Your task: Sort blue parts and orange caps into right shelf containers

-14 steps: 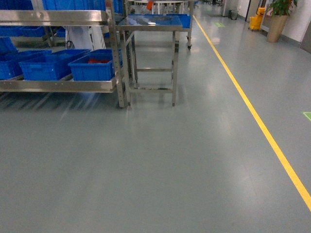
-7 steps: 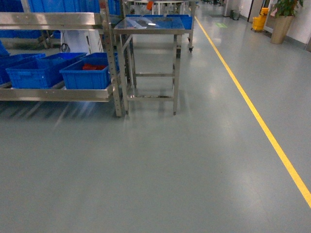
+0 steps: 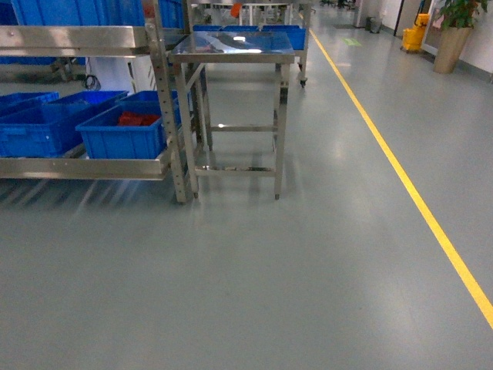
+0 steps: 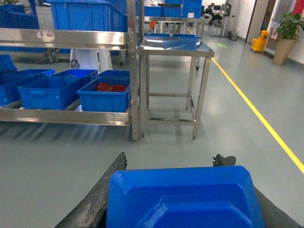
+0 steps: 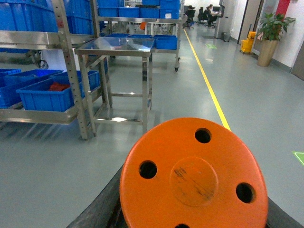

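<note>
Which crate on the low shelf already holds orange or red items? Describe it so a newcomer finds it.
Find the steel shelving rack at left, beside the steel table. On its bottom shelf, take the blue crate nearest the rack's corner post. Unlike its neighbours, red-orange contents show inside it.

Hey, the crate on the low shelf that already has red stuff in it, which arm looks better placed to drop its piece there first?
Probably the left. The crate with red pieces sits to the robot's left, on that arm's side, and the left hand holds a blue part. The right hand carries an orange cap and would reach across. Neither is near yet.
</note>
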Tool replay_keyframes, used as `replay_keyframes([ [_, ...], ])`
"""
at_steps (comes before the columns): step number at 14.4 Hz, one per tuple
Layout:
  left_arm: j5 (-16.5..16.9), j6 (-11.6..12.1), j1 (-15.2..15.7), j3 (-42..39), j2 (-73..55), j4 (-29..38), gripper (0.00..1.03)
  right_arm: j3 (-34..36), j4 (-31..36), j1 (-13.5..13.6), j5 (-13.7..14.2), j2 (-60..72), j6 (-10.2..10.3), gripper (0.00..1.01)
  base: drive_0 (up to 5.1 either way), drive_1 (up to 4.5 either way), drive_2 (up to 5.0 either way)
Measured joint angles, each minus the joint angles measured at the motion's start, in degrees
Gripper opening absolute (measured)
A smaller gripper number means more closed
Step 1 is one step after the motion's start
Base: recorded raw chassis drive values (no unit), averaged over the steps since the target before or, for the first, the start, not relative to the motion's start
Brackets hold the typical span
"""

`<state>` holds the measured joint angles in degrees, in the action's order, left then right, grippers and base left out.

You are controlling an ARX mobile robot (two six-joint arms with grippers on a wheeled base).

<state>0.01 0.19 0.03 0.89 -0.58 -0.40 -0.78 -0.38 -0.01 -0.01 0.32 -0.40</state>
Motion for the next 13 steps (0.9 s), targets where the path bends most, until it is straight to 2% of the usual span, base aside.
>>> replay_keyframes([
  [13,0.0,0.0,0.0,0.0,0.0,0.0,0.44,0.0,0.0,0.0,0.0,0.0,0.0,0.44,0.0,4.33,-4.3],
])
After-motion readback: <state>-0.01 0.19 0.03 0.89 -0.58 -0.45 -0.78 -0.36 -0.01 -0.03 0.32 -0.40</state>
